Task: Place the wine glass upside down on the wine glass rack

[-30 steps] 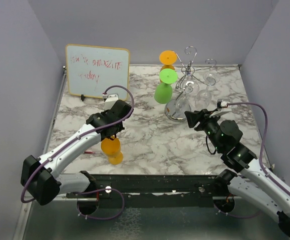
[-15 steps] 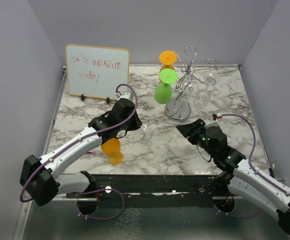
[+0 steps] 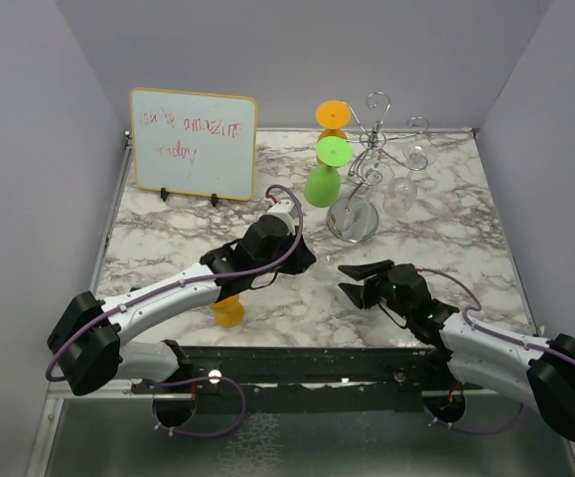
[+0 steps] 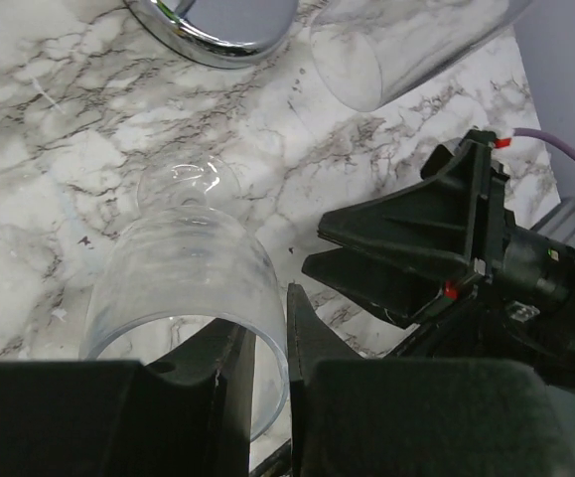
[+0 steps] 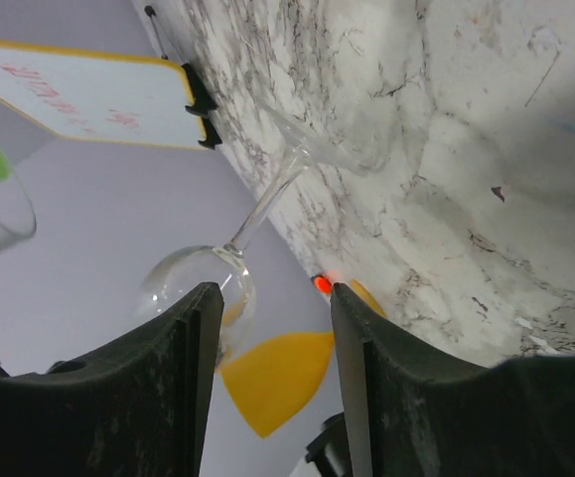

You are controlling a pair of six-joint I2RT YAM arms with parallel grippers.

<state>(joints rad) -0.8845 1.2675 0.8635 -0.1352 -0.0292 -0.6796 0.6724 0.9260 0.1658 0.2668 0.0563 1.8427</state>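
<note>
My left gripper [image 3: 302, 256] is shut on the rim of a clear wine glass [image 4: 183, 268], one finger inside the bowl and one outside. The glass is tilted, with its foot [image 4: 188, 184] pointing away toward the marble. In the right wrist view its bowl [image 5: 198, 288] sits just beyond the left finger. My right gripper [image 3: 355, 284] is open and empty, facing the glass from the right, close but apart. The wine glass rack [image 3: 376, 164] stands at the back right on its chrome base [image 3: 355, 221].
A green glass [image 3: 324, 181] hangs on the left of the rack and an orange one [image 3: 332, 114] hangs behind it. Another orange glass [image 3: 227, 308] sits under my left arm. Clear glasses [image 3: 406, 184] hang on the rack. A whiteboard [image 3: 193, 144] stands at the back left.
My left arm has carried the clear glass right, toward the table's middle. My right arm has dropped low and swung left toward it, jaws still open.
</note>
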